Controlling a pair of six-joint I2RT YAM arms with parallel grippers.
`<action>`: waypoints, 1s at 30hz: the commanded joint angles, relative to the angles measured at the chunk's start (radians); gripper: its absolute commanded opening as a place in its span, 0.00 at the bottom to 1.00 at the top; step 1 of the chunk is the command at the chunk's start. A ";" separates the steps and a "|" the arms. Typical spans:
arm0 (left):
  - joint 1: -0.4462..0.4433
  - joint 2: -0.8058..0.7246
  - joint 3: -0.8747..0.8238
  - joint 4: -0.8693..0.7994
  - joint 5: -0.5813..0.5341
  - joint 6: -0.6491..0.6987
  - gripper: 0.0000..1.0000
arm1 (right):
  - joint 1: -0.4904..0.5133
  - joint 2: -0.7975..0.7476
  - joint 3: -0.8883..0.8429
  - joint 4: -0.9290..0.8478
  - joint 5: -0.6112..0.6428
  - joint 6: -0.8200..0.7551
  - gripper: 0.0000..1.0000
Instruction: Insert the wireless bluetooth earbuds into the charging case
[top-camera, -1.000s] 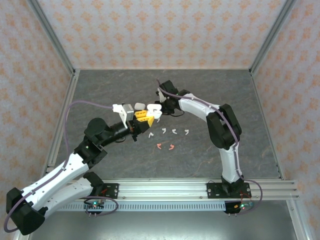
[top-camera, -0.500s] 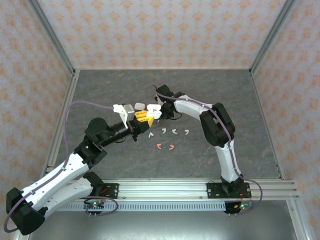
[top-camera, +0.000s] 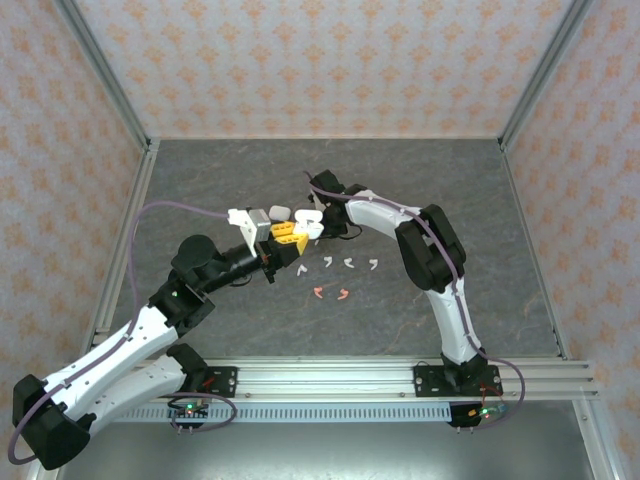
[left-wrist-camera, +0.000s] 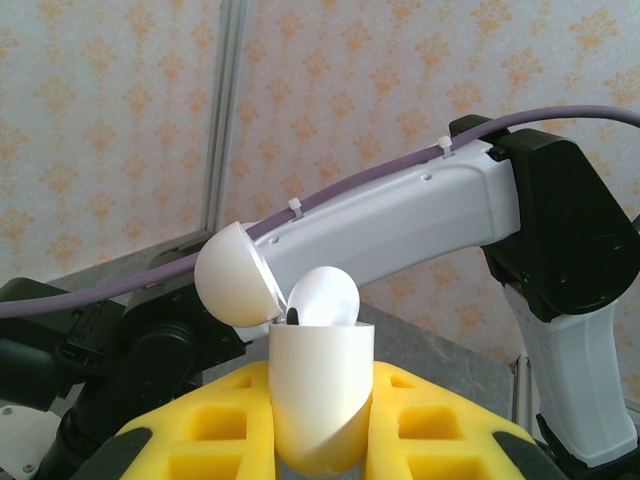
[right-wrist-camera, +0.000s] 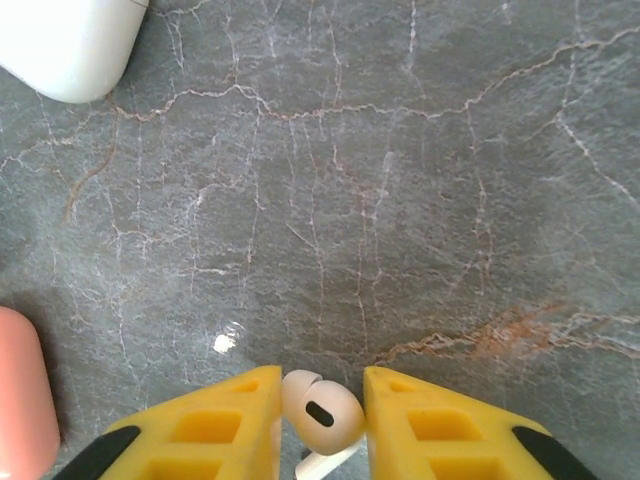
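In the left wrist view my left gripper (left-wrist-camera: 320, 440) is shut on a white charging case (left-wrist-camera: 320, 395), held upright between the yellow fingers (left-wrist-camera: 200, 430). Its lid (left-wrist-camera: 235, 275) is tipped open and one white earbud (left-wrist-camera: 322, 297) sits in its mouth. From above, that case (top-camera: 308, 223) hangs over mid-table with my right gripper (top-camera: 318, 205) close behind it. The right wrist view has my right gripper (right-wrist-camera: 322, 415) shut on a white earbud (right-wrist-camera: 322, 408), pinched between both yellow pads above the stone surface. Several loose earbuds lie on the table: white ones (top-camera: 349, 262) and two pink ones (top-camera: 342, 294).
Below the right gripper a white case (right-wrist-camera: 65, 40) lies at the upper left and a pink case (right-wrist-camera: 20, 405) at the left edge. Another pale case (top-camera: 278, 211) lies behind the left gripper. The right arm (left-wrist-camera: 400, 215) crosses close behind the held case.
The right wrist has sunk a little toward the table, its elbow following. The right jaws have narrowed onto the earbud. The left arm and case have stayed still.
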 joint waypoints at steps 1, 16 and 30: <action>-0.007 0.004 0.022 0.005 -0.005 0.026 0.00 | 0.010 0.023 0.016 -0.051 0.012 -0.013 0.22; -0.007 -0.007 0.007 0.003 -0.013 0.002 0.00 | 0.000 -0.243 -0.145 0.038 0.064 -0.041 0.16; -0.007 0.063 -0.004 0.088 -0.017 -0.073 0.00 | -0.084 -0.845 -0.433 0.200 0.009 -0.181 0.16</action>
